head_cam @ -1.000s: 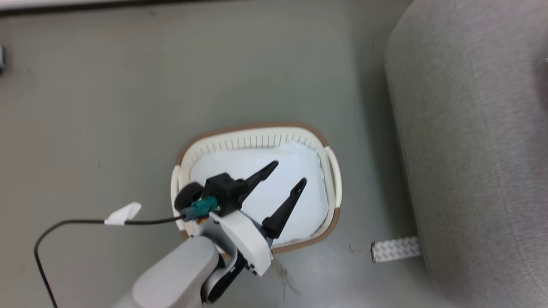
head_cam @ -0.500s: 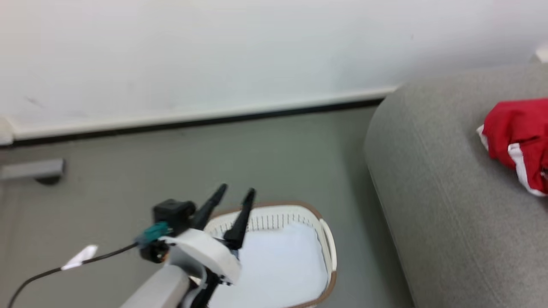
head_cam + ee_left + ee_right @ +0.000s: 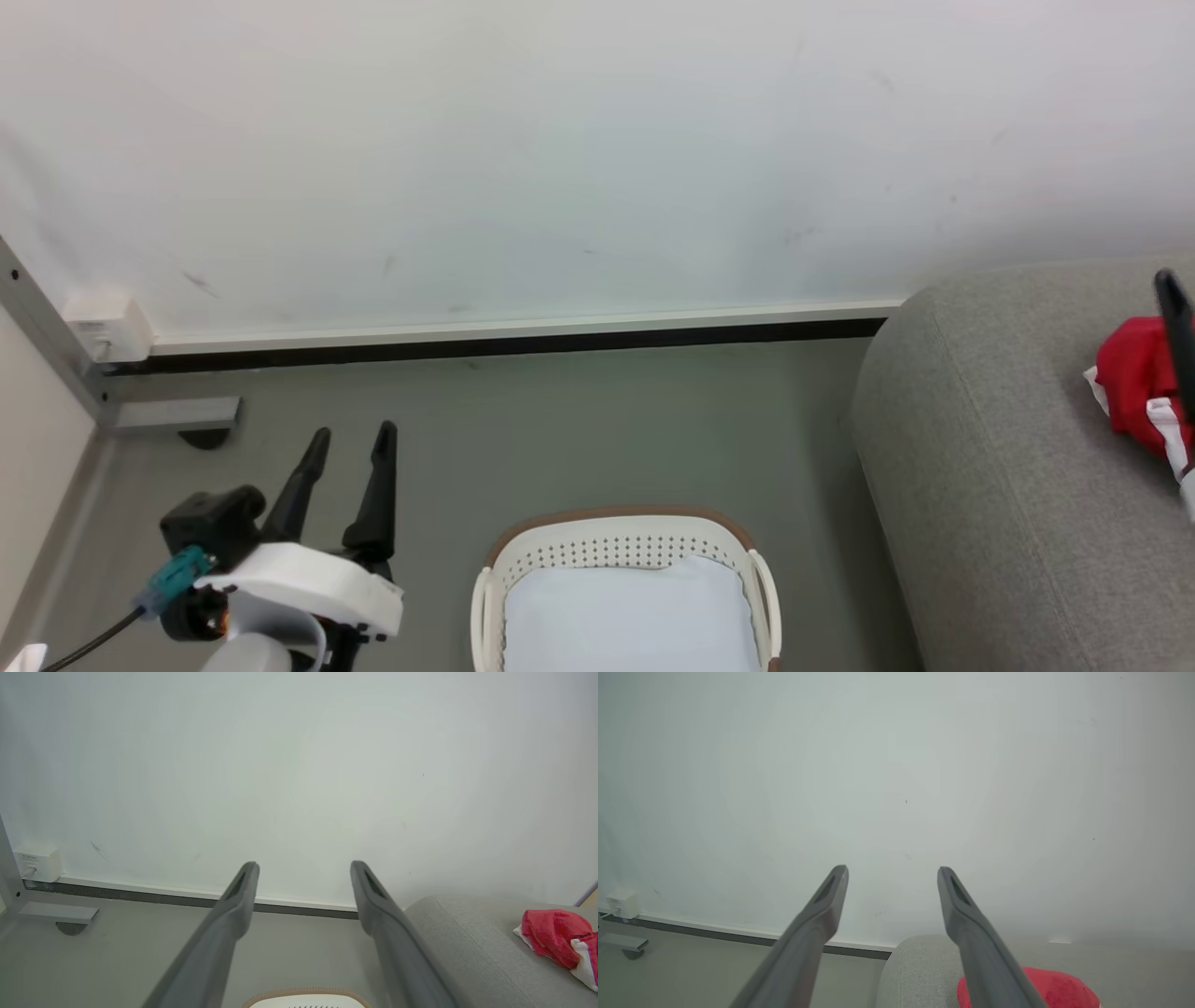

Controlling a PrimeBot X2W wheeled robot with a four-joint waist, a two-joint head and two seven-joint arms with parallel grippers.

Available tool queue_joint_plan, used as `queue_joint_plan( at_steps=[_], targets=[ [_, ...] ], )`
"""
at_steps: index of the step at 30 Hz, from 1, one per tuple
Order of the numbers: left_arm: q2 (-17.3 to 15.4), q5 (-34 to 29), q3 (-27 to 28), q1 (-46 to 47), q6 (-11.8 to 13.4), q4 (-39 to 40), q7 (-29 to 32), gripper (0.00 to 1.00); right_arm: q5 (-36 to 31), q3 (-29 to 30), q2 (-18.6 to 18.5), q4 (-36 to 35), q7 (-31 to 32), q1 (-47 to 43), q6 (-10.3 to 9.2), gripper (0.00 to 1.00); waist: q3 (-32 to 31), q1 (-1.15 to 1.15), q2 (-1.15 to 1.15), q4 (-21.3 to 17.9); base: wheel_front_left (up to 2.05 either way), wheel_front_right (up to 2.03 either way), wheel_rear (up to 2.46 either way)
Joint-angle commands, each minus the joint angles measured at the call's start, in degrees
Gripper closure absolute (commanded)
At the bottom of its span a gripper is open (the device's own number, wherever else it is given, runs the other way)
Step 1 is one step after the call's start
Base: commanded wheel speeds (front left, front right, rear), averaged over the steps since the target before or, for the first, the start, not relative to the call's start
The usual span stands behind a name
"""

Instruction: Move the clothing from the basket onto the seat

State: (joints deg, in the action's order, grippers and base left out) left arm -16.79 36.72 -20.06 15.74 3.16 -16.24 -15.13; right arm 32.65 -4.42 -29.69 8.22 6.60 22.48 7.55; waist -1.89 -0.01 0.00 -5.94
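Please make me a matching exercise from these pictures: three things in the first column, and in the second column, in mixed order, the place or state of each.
Column one:
1. clothing
2. basket
3. left claw

Column two:
A. open, holding nothing
B. lying on the grey seat
C. standing on the floor, with a white sheet inside

Pairs: 1-B, 2-C, 3-A.

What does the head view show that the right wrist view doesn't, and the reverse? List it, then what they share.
Head view adds: the basket with its white liner, and the open left end effector to its left. Right wrist view adds: both fingers of the right end effector, spread with nothing between. Shared: the seat, the red clothing lying on it, the wall.
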Motion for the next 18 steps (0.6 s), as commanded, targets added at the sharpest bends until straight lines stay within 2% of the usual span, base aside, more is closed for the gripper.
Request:
queue_joint_plan(
  at_steps=[1,6,13,18],
  targets=[
    [0.3,-1.1,1.0,-1.3,0.2,0.4,0.0,0.00,-1.3,0.4,1.7,-0.7,-1.9,-2.8,-0.13,0.00,-0.6,0.01,0.00,0.8,0.00,0.00,0.00],
    [2.2,-5.2,5.2,-4.4,-0.6,1.2,0.0,0.00,-4.0,-0.6,7.1,-2.2,-8.3,-8.9,-0.14,0.00,-0.7,0.01,0.00,1.2,0.00,0.00,0.00],
    [6.6,-11.4,10.8,-7.6,-3.1,1.3,0.0,0.00,-7.9,-1.6,13.1,1.3,-19.0,-14.8,-0.14,0.00,-0.4,0.01,0.00,1.4,0.00,0.00,0.00],
    [9.6,-16.7,14.7,-9.4,-5.3,2.0,0.0,0.00,-10.9,-0.4,18.4,3.5,-21.7,-18.4,-0.13,0.00,0.1,0.01,0.00,1.7,0.00,0.00,0.00]
  ],
)
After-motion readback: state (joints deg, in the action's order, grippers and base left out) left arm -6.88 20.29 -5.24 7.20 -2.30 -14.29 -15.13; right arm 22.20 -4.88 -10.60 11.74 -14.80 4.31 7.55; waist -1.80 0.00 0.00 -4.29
